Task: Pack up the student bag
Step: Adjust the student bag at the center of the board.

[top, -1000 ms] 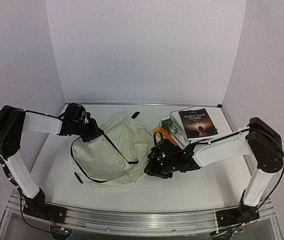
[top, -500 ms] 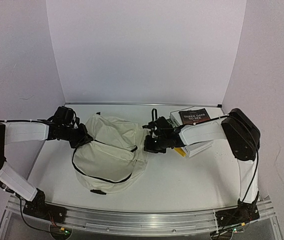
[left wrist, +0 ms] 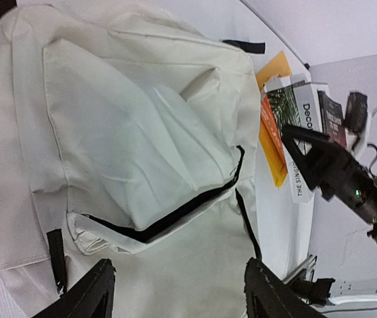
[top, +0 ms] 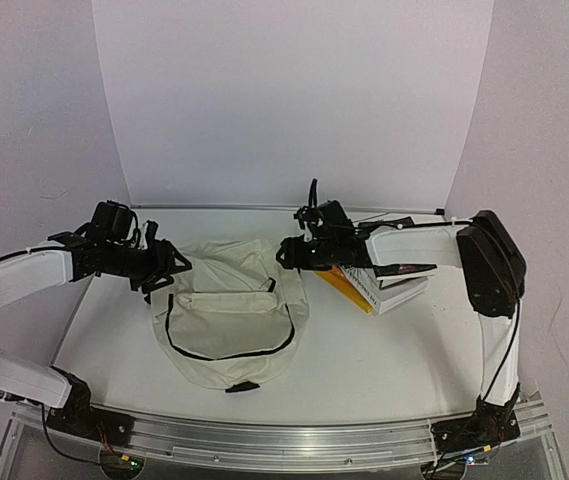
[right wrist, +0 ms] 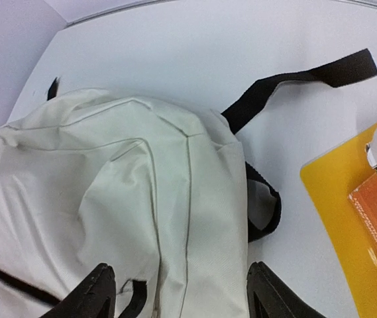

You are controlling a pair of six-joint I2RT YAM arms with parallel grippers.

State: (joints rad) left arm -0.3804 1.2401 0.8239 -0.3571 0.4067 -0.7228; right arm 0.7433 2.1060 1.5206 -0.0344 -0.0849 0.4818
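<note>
Left tool [left wrist: 178, 275] gapes over slumped cream student bag [left wrist: 135, 132], black-zippered.

The student bag [top: 229, 320] lies flat on the middle of the counter [top: 384, 365], zipped pocket facing near. Left fingers [top: 169, 271] hover at its far-left corner, right fingers [top: 286, 253] at its far-right. Stacked books [top: 394, 292] lie to the right.

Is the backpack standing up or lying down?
Lying down. The backpack is spread flat on the table, with its front pocket facing up.
</note>
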